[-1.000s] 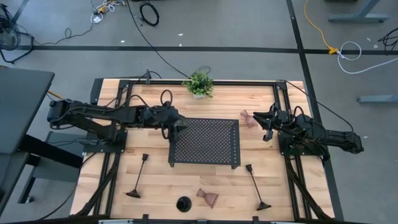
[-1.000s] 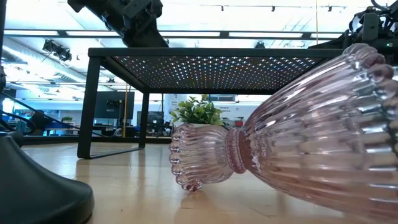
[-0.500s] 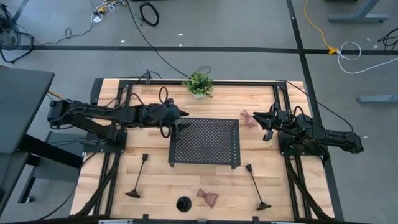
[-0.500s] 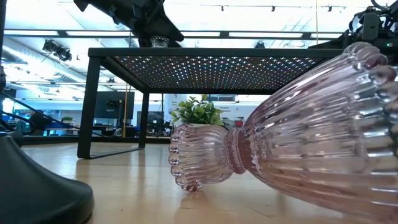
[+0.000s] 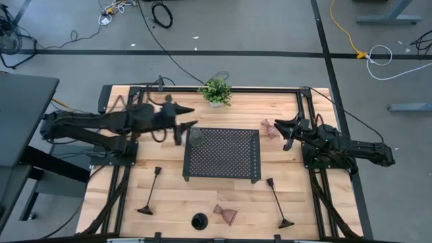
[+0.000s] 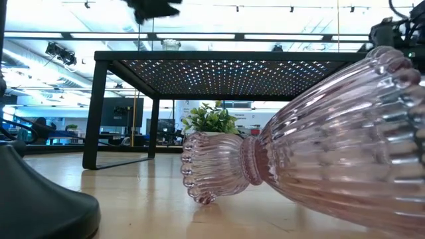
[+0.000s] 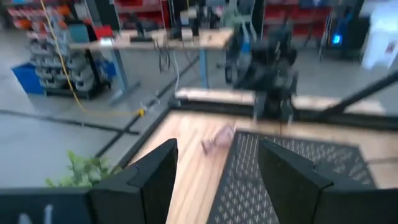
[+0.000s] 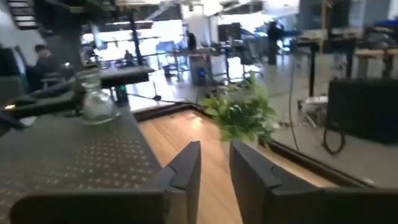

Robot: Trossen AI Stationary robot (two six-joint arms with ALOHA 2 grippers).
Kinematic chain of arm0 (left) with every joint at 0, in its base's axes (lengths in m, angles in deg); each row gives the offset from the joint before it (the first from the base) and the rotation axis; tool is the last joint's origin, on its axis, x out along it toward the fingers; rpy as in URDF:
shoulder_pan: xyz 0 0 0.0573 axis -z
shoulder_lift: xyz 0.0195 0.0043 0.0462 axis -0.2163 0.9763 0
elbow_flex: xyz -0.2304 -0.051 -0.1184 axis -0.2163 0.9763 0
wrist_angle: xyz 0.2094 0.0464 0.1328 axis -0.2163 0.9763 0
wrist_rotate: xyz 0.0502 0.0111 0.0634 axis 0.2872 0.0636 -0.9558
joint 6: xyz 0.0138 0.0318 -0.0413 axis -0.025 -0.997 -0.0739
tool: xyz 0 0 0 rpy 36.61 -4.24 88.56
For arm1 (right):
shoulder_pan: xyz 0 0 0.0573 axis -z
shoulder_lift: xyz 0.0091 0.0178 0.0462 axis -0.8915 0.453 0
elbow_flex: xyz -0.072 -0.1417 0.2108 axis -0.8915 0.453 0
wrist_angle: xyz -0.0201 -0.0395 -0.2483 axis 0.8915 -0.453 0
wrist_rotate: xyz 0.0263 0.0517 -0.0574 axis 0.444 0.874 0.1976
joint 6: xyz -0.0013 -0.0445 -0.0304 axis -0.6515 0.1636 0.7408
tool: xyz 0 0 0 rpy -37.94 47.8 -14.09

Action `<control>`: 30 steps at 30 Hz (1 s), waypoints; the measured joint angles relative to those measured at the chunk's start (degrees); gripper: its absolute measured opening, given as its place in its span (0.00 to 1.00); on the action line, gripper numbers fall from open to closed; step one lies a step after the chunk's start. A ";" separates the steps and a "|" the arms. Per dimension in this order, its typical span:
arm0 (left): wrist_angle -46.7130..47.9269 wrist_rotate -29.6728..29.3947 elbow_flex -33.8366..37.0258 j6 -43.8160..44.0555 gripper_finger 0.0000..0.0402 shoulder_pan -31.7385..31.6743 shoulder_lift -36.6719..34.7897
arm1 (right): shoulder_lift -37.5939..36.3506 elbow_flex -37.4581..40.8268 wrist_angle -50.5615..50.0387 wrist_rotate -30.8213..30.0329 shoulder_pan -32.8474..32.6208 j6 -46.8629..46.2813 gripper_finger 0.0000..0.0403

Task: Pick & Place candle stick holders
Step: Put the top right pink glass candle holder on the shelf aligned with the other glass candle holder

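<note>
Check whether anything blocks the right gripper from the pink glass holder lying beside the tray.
Nothing visible does. The right gripper sits just right of the pink holder, with only bare table between them; the tray lies on the holder's other side.

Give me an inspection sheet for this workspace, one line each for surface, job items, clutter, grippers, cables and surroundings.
Surface: wooden table; black perforated tray at its centre.
Job's things: clear glass holder upright on the tray's corner; pink holder lying beside the right gripper; another pink holder, squat black holder and two tall black holders along the near edge.
Clutter: potted plant at the far edge.
Grippers: left gripper open, empty, off the tray; right gripper empty, jaws slightly apart.
Cables: loose cables on the floor.
Surroundings: workshop benches; people far off.
</note>
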 joint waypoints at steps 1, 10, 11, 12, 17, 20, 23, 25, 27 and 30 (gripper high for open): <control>0.86 -0.02 0.02 0.00 0.56 0.00 -1.59 | 0.76 -0.36 -0.24 -0.49 0.09 -0.37 0.25; 4.51 -1.12 0.00 0.30 0.56 0.00 -10.77 | 9.10 -7.41 -20.86 -10.11 1.10 -10.38 0.50; 5.09 -1.13 0.00 0.32 0.56 0.00 -11.03 | 10.44 -8.43 -22.60 -10.07 1.10 -11.82 0.52; 5.27 -1.11 0.00 0.37 0.56 0.00 -11.20 | 11.83 -9.23 -23.10 -10.05 1.10 -13.31 0.53; 6.56 -1.31 0.00 0.41 0.56 0.00 -11.02 | 19.15 -11.67 -22.55 -7.47 1.10 -14.59 0.58; 6.99 -1.31 0.00 0.43 0.56 0.00 -11.00 | 24.77 -14.74 -22.87 -7.49 1.46 -15.47 0.60; 6.99 -1.31 0.00 0.43 0.56 0.00 -11.02 | 30.62 -19.50 -26.75 -6.23 2.67 -15.95 0.61; 6.98 -1.30 0.00 0.30 0.56 0.01 -11.02 | 34.73 -23.73 -31.31 -6.01 4.13 -16.82 0.62; 7.03 -1.31 0.00 0.21 0.56 0.00 -11.02 | 39.18 -28.24 -37.18 -5.95 6.04 -17.28 0.62; 8.07 -1.31 0.00 0.19 0.56 0.00 -11.02 | 45.72 -34.37 -43.26 -3.18 10.03 -17.86 0.63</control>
